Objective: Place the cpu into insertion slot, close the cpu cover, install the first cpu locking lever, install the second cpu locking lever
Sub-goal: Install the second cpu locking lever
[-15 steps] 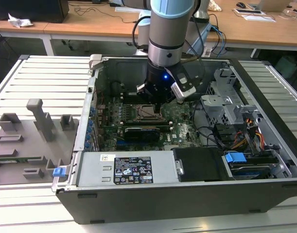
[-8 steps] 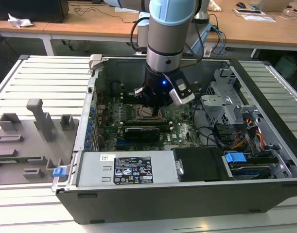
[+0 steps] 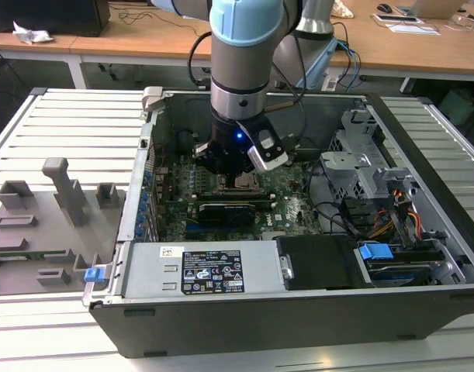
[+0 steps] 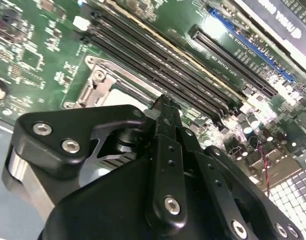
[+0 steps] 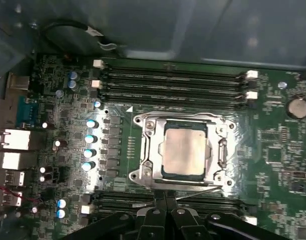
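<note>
The cpu (image 5: 185, 150), a silvery square chip, lies flat in the insertion slot (image 5: 138, 173) on the green board. The cpu cover (image 5: 151, 145), a silver frame with a square window, lies down around the chip. A thin metal lever rod (image 5: 199, 191) runs along the socket edge closest to my gripper (image 5: 165, 199). The black fingers (image 5: 159, 212) are pressed together at that edge, and I see nothing between them. In the second wrist view my gripper (image 4: 164, 102) points at the socket rim (image 4: 100, 82). In the exterior view my gripper (image 3: 238, 177) hangs low inside the open computer case.
Long black memory slots (image 5: 173, 82) flank the socket on two sides. A row of silver capacitors (image 5: 89, 145) stands beside it. A black card (image 3: 229, 209), a power supply (image 3: 198, 271) and a drive cage (image 3: 361, 167) crowd the case. A grey fixture tray (image 3: 43, 217) lies at the exterior view's left.
</note>
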`<state>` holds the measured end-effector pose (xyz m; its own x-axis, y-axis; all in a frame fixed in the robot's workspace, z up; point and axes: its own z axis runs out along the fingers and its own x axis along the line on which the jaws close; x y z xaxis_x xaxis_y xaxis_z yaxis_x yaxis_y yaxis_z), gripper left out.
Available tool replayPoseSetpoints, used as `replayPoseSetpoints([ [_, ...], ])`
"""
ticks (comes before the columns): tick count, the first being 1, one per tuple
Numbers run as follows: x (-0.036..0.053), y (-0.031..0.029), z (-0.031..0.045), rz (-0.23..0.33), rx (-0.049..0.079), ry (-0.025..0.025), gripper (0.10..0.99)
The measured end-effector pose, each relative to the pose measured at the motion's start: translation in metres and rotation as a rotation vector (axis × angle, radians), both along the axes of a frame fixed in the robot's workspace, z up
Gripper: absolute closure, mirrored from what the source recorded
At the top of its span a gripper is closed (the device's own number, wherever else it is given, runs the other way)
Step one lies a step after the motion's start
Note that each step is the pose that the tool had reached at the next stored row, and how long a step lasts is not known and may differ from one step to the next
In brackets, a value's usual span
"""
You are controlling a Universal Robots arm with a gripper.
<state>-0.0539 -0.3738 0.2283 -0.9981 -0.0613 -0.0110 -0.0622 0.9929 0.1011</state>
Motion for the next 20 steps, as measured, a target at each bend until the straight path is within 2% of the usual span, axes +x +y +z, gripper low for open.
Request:
replayPoseSetpoints([
  [2, -0.0022, -0.0004, -0.0046, 0.001, 0.006, 0.0002, 0.98],
  [5, -0.0041, -0.0026, -0.0055, 0.0, 0.03, 0.0, 0.98],
  [8, -0.0085, -0.0048, -0.0065, 0.001, 0.041, 0.0001, 0.98],
  [11, -0.0139, -0.0104, -0.0082, 0.001, 0.053, 0.0, 0.98],
  [13, -0.0169, -0.013, -0.0088, 0.001, 0.072, 0.0, 0.98],
  [16, -0.0188, -0.0135, -0.0109, 0.001, 0.094, 0.0, 0.98],
  [20, -0.0194, -0.0137, -0.0153, 0.001, 0.104, 0.0, 0.98],
])
